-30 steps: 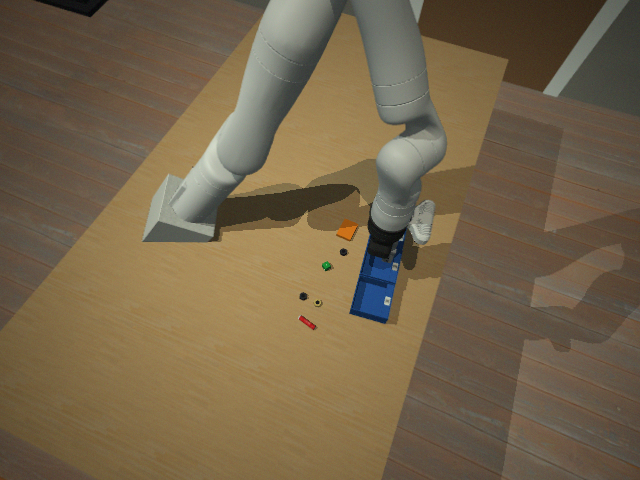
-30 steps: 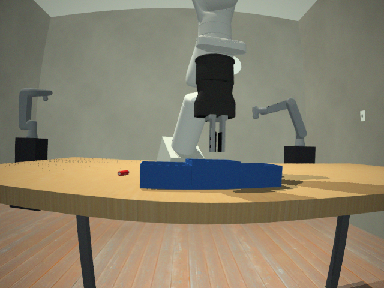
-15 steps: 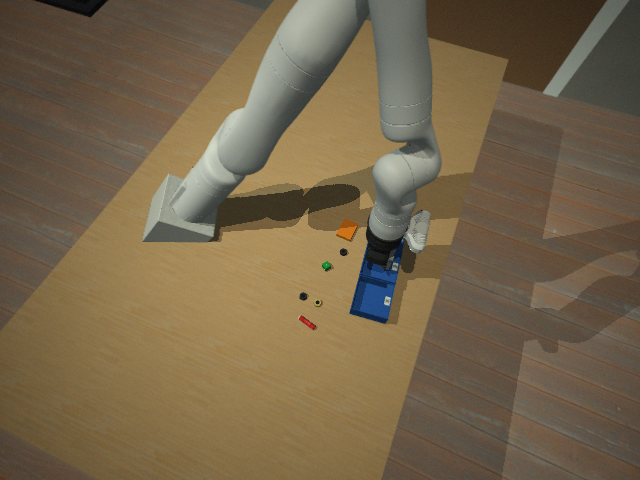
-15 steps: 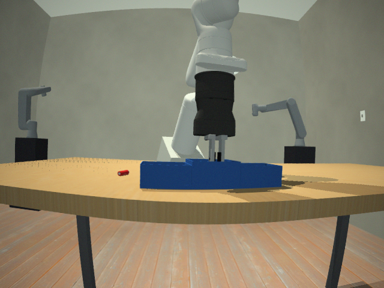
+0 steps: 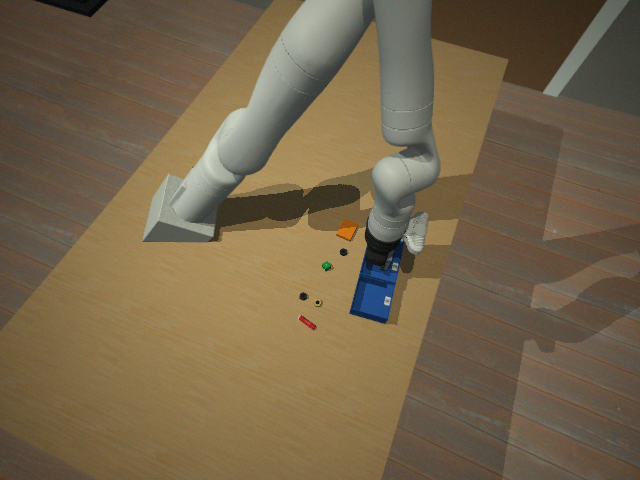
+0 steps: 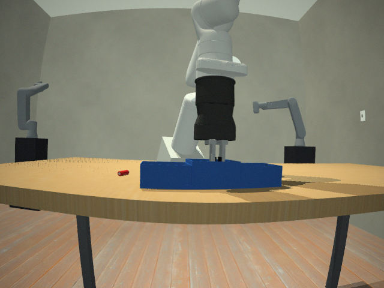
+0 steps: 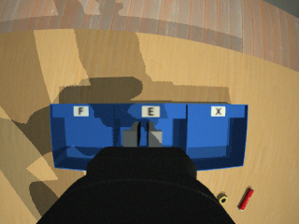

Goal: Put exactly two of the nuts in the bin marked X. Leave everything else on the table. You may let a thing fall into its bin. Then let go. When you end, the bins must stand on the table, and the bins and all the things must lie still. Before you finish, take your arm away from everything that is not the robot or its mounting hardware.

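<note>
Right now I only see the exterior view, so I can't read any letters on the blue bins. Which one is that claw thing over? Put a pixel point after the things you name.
Observer: The gripper (image 5: 385, 262) (image 6: 218, 159) (image 7: 143, 130) is over the middle bin, E (image 5: 373, 273) (image 6: 215, 176) (image 7: 176, 125).
Operator: And is anything inside X?
Observer: I see nothing in bin X (image 5: 371, 301) (image 6: 164, 176) (image 7: 208, 128).
Operator: Anything lying near the red stick?
Observer: Yes, a small yellow ring-like piece (image 5: 314, 303) (image 7: 220, 199) lies on the table beside the red stick (image 5: 307, 322) (image 6: 123, 173) (image 7: 246, 199).

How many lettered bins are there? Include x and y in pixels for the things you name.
3, in a row: the F bin (image 6: 261, 176) (image 7: 84, 133) at one end, the E bin (image 5: 374, 271) (image 6: 216, 174) (image 7: 179, 131) in the middle, the X bin (image 5: 372, 300) (image 6: 165, 176) (image 7: 207, 132) at the other end.
</note>
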